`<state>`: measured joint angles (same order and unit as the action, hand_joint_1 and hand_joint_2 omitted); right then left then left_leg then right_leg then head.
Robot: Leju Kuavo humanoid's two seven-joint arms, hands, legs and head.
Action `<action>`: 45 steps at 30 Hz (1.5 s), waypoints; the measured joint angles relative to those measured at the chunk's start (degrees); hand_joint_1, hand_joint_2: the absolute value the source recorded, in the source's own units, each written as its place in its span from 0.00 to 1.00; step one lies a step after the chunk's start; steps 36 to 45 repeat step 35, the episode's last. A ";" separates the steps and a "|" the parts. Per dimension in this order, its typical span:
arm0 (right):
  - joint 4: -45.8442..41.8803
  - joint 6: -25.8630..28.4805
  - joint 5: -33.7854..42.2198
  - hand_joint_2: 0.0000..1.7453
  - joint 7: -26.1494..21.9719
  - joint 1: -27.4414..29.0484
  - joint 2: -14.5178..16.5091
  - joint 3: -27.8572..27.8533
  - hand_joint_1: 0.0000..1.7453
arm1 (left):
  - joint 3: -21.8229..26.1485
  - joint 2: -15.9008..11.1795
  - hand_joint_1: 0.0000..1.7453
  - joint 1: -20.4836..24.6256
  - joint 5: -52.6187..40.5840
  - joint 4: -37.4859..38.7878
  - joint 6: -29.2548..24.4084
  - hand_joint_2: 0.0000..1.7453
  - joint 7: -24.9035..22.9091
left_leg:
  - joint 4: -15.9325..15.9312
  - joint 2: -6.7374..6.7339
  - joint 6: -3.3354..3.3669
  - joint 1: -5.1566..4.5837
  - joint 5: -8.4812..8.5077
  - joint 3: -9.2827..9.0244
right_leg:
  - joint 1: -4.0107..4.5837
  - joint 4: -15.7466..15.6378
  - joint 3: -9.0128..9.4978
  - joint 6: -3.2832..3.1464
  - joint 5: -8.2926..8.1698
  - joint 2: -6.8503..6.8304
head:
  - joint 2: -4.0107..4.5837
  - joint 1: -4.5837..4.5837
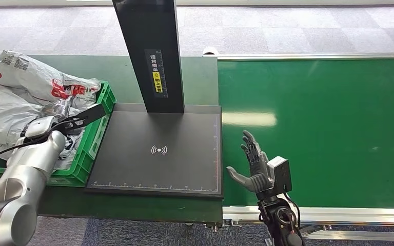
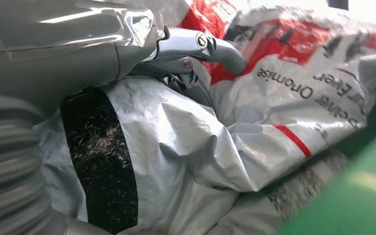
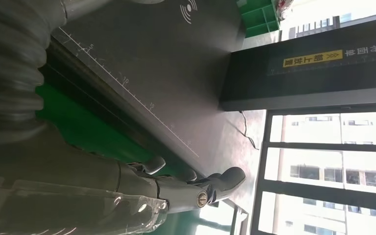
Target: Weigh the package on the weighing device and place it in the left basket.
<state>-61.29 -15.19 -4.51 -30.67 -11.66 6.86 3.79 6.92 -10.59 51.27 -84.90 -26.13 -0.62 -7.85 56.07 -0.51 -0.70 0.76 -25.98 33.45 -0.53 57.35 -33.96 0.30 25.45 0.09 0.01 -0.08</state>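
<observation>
Grey carpet tiles all round, green desk [image 1: 195, 72] in the middle carrying a flat matte-black weighing platform [image 1: 159, 154] with a ruler scale along its edges, a wireless mark at centre and a black post [image 1: 151, 51] standing at its back edge; a green conveyor belt [image 1: 318, 128] with aluminium rails butts up on the robot's right. Scale plate is bare. Packages [image 1: 25, 97] are all in the green plastic basket [image 1: 95, 148] on the left: grey-white poly mailer bags with red print and shipping labels, crumpled, heaped above the rim. Left hand [image 1: 56, 123] is down in that heap; in the left wrist view its thumb [image 2: 215, 46] presses a fold of glossy film, but whether it grips or merely rests on the bag I cannot tell. Right hand [image 1: 254, 166] hovers over the belt's edge just beside the scale, released, fingers apart and upright, holding nothing. Handling guess: bags look light, limp and slick; film will slide and sag, contents shift. Best take a bunched fold or a bulky middle, not a flat face; pinching a loose corner risks it slipping out or dragging a neighbour along. Basket wall is stiff ribbed plastic, could snag on lift-out.
</observation>
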 joint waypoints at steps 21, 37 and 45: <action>-2.29 1.91 2.65 1.00 0.73 1.58 0.23 1.31 0.00 | 4.95 11.01 0.00 -12.27 7.19 -32.36 -39.10 1.00 23.45 | 0.02 0.08 0.00 -0.01 -0.02 0.04 | -0.01 -0.02 -0.02 0.01 0.01 -0.03 | 0.01 0.00; -1.84 2.12 4.25 1.00 -0.96 1.17 -0.52 2.03 0.00 | -3.82 15.65 0.00 -16.34 40.90 -38.63 -26.80 1.00 32.80 | 0.02 0.14 0.00 -0.01 -0.02 0.05 | -0.01 -0.03 -0.02 0.01 0.01 -0.07 | 0.00 0.00; -1.84 2.12 4.25 1.00 -0.96 1.17 -0.52 2.03 0.00 | -3.82 15.65 0.00 -16.34 40.90 -38.63 -26.80 1.00 32.80 | 0.02 0.14 0.00 -0.01 -0.02 0.05 | -0.01 -0.03 -0.02 0.01 0.01 -0.07 | 0.00 0.00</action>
